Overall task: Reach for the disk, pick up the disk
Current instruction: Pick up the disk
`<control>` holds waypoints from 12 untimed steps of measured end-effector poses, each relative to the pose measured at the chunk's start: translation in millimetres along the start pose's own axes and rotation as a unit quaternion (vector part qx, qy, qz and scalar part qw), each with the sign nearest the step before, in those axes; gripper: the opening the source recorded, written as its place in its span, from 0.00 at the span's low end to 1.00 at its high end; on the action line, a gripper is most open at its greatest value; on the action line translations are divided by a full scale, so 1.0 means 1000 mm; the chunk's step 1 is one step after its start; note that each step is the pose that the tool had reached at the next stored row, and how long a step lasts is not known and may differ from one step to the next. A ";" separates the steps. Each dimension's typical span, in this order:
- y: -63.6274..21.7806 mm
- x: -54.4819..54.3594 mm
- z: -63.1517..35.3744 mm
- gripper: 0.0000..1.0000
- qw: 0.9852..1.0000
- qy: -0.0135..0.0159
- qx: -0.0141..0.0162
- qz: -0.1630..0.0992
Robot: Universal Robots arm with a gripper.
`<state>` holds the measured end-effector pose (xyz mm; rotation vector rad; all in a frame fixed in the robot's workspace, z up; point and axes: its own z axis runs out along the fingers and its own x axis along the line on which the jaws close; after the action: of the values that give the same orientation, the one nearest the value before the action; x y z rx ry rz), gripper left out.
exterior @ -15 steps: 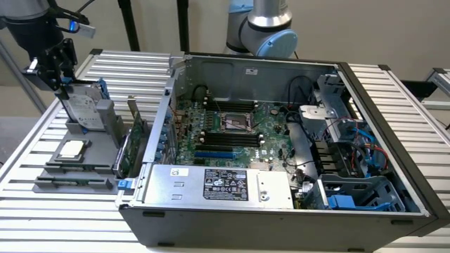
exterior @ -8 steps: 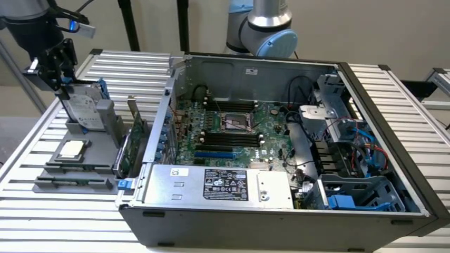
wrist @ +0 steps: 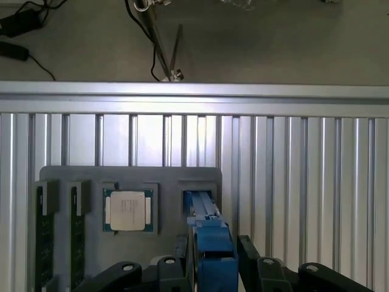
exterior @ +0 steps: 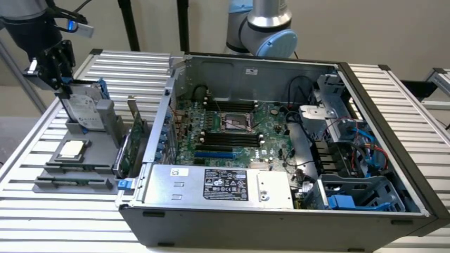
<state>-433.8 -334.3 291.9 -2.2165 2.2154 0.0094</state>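
The disk stands on edge in a slot of the grey holder on the slatted table, at the exterior view's left; its silver face, white label and blue rails show. My gripper hangs right over its upper end. In the wrist view the disk's blue rail runs between my black fingers, which straddle it closely on both sides. The gripper is part shut, and the disk sits in its slot.
The holder also carries a small square silver chip and memory sticks. An open computer case sits close beside the holder, with a green card upright between them. The table edge lies beyond the holder.
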 end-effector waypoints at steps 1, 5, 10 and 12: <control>0.0001 0.000 0.0000 0.45 1.000 0.000 0.000 0.000; 0.0002 0.000 0.0001 0.42 1.000 0.000 0.000 0.000; 0.0002 0.000 0.0001 0.35 1.000 0.000 0.000 0.000; 0.0002 0.001 0.0002 0.34 1.000 0.000 0.000 0.000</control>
<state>-434.0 -334.8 291.6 -2.2161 2.2154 0.0092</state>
